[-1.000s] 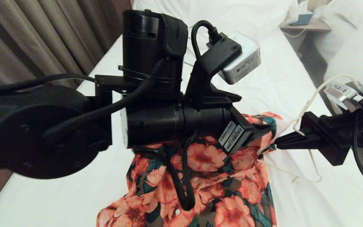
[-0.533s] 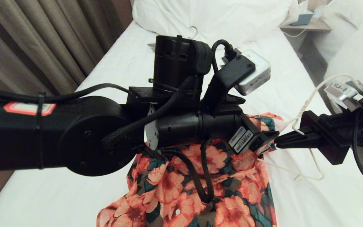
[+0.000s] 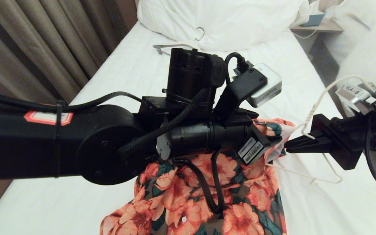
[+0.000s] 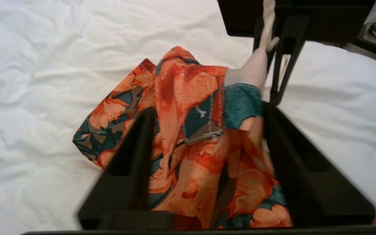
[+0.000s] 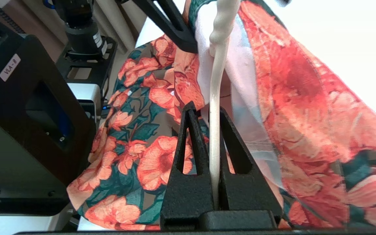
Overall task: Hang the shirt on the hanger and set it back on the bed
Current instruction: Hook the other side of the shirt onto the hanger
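Clamping hanger [image 5: 214,107] in right hand [image 5: 207,114], left hand [image 4: 204,114] apart astride shirt [image 3: 188,195].

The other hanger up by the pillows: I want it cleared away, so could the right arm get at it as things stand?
Probably not. The right gripper is shut on the hanger with the shirt draped on it, so it isn't free. The other hanger lies far up the bed.
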